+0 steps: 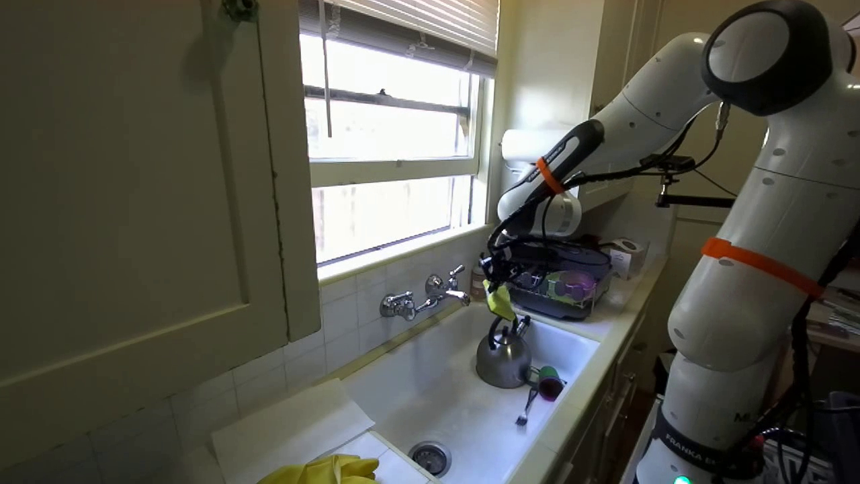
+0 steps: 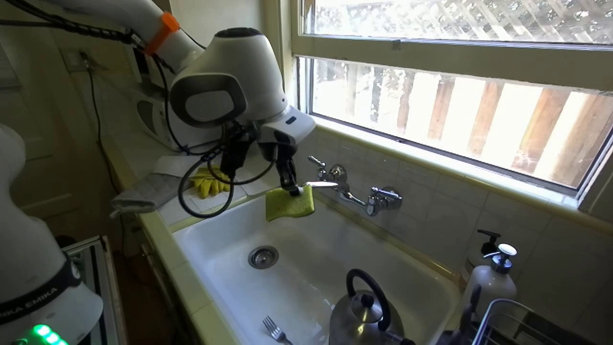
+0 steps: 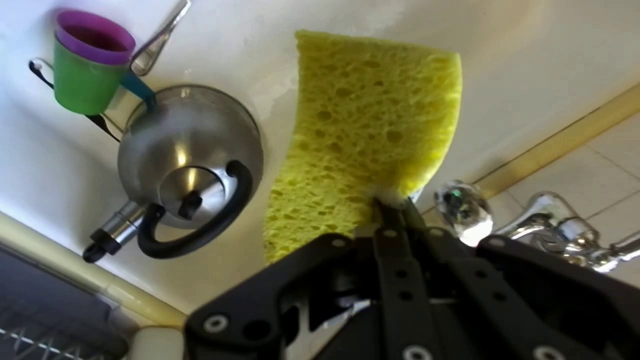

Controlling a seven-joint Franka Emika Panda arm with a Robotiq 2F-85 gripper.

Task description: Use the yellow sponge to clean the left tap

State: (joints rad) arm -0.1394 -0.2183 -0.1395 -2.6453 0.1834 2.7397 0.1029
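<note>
Pinching the yellow sponge, Robotiq gripper has pickup done; wiping left tap above bench's back edge probably remains.

The arm stands bent, its jaws pinched together, pointing down.

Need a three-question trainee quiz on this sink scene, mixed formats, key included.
1. Fill in: the hand holds a yellow ____.
2. True or false: the kettle stands upright in the sink.
3. Where does the fork lie? A) on the windowsill B) in the sink C) on the counter

Key: 1. sponge; 2. true; 3. B
</note>
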